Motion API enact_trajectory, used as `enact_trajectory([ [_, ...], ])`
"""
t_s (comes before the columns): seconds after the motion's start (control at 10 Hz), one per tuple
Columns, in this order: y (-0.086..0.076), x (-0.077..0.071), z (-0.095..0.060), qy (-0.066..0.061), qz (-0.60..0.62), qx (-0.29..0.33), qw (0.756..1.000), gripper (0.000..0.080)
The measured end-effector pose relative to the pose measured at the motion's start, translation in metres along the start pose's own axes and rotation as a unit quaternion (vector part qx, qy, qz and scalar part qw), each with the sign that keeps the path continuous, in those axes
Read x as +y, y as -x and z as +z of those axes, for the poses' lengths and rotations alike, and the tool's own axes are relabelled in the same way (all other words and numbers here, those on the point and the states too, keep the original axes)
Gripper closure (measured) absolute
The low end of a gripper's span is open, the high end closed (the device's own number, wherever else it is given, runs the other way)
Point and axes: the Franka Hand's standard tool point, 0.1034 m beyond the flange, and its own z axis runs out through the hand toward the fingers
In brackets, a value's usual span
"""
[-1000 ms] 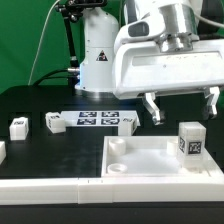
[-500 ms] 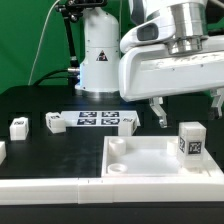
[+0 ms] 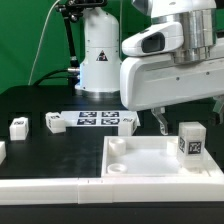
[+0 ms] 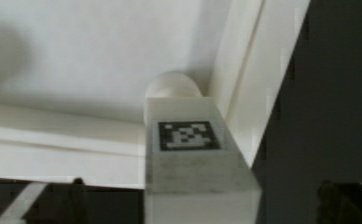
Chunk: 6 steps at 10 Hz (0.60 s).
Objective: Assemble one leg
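Observation:
One leg, a small white block with a tag on its face, stands upright in the near right corner of the large white tray-like part. My gripper hangs open just above it, one finger on the exterior view's left of the leg, the other at the frame's right edge. In the wrist view the leg stands between my dark fingertips, its tag toward the camera, and the jaws do not touch it. The gripper holds nothing.
Two more legs lie on the black table at the exterior view's left, a third by the marker board. The robot base stands behind. A white rail runs along the front edge.
My gripper has moved toward the exterior view's right and a little lower, now straddling the space over the leg in the tray. The leg and tray have not moved.

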Motion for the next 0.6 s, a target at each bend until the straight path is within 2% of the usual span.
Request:
enact_trajectory([
  [0.2, 0.001, 0.000, 0.001, 0.000, 0.005, -0.001, 1.000, 0.0151],
  [0.4, 0.002, 0.001, 0.009, 0.003, 0.059, -0.006, 0.998, 0.0151],
  [0.6, 0.000, 0.006, 0.012, 0.005, 0.062, -0.006, 0.998, 0.0151],
])
